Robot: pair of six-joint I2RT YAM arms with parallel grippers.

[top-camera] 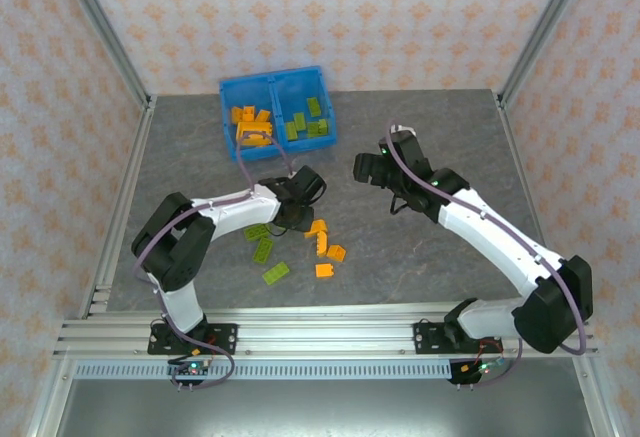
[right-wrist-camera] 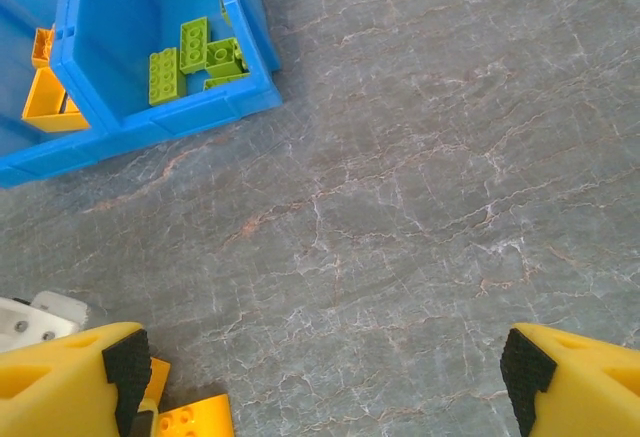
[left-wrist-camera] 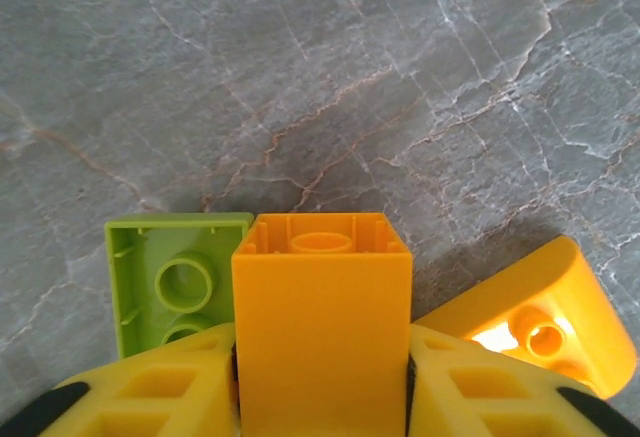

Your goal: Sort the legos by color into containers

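Between left gripper [left-wrist-camera: 320, 377] fingers — orange brick [left-wrist-camera: 322, 287], flanked both sides; whether clamped, cannot tell. Lime brick [left-wrist-camera: 165, 282] just beside one finger. Right gripper [right-wrist-camera: 320, 377] spread, empty. Advice: squeeze squarely, lift straight — neighbour undisturbed.

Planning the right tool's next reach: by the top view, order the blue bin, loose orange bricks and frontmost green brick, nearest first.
1. Blue bin: corner just left, beyond the right tool.
2. Loose orange bricks: left, toward the bases.
3. Frontmost green brick: farther left, near front.
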